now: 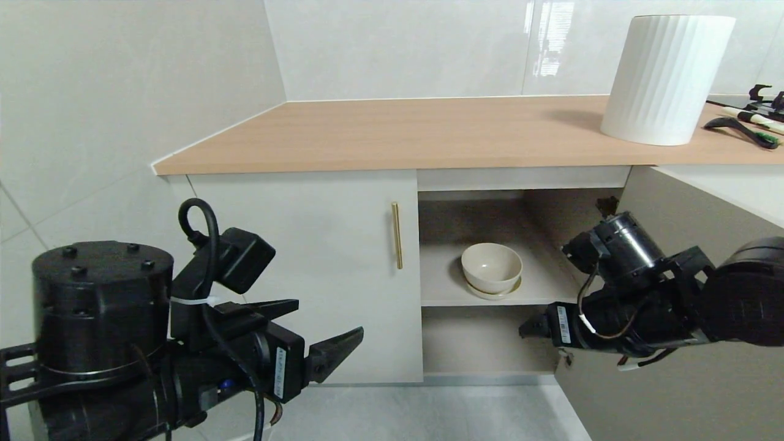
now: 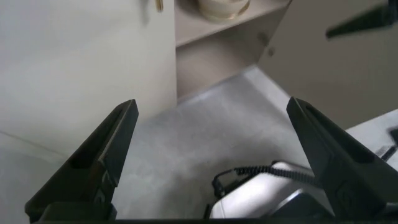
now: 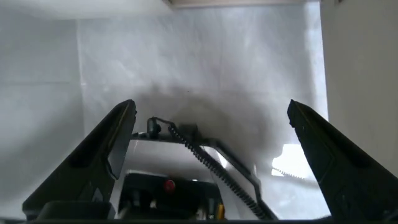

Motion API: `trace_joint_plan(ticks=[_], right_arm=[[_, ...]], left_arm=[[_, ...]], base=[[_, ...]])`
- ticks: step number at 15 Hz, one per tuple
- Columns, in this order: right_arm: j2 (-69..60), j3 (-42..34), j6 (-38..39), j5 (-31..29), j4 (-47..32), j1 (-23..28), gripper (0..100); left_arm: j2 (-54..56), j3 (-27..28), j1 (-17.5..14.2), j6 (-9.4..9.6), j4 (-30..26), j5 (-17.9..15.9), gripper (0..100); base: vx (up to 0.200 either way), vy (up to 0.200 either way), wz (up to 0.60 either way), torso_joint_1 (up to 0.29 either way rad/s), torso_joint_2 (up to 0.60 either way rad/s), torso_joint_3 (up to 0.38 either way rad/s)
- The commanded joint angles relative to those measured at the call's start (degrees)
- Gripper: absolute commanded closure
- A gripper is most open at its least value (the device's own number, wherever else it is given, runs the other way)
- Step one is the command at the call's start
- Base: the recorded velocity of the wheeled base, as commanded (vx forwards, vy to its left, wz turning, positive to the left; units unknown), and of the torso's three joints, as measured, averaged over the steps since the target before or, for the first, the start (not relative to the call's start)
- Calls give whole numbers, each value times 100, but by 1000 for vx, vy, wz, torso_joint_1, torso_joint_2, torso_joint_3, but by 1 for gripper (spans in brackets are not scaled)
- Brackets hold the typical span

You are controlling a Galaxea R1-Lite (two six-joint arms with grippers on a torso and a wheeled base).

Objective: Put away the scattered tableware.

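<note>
- Head view: a bowl [image 1: 491,264] sits on a plate [image 1: 493,294] on the middle shelf [image 1: 441,288], just right of centre. The cabinet's right door [image 1: 674,318] is swung open.
- That spot looks like the storage place, so I judge this pair already put away. It sits near the shelf's front edge, probably for easy reach.
- The bowl stands upright with its mouth facing up. Being round, it has no long axis.
- More utensils [image 1: 744,128] lie flat on the counter [image 1: 398,131] at the upper right edge, beside a white ribbed container [image 1: 667,76]. Their long axes slant down toward the right, and they likely remain to be collected.
- The left gripper [image 1: 327,318], at lower left before the closed door [image 1: 306,257], has its fingers spread wide and holds nothing.
- The right gripper [image 3: 210,112], at lower right in the head view and near the open compartment, is also spread wide and empty.
- Both hang low and apart from the shelf, which suits a pause between items.
</note>
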State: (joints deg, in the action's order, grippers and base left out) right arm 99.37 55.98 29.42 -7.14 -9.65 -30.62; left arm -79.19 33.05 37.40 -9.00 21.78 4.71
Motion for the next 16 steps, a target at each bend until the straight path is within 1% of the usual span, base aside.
trace_joint_plan(ticks=[1, 6, 7, 16], right_arm=[[-295, -245, -15, 2, 16, -58, 0], [-436, -360, -24, -6, 16, -58, 0], [-436, -351, -24, -15, 16, -58, 0], [-462, -351, -24, 2, 16, -58, 0]], left_arm=[[132, 0, -5, -6, -8, 13, 0], [-105, -9, 13, -6, -8, 74, 0], [-141, -9, 92, -6, -8, 83, 0], [-185, -35, 110, -6, -8, 83, 0]], base=[[0, 0, 0, 0, 0, 0], [-200, 0, 0, 4, 5, 3], [-200, 0, 0, -7, 7, 2], [-200, 0, 0, 1, 1, 3]])
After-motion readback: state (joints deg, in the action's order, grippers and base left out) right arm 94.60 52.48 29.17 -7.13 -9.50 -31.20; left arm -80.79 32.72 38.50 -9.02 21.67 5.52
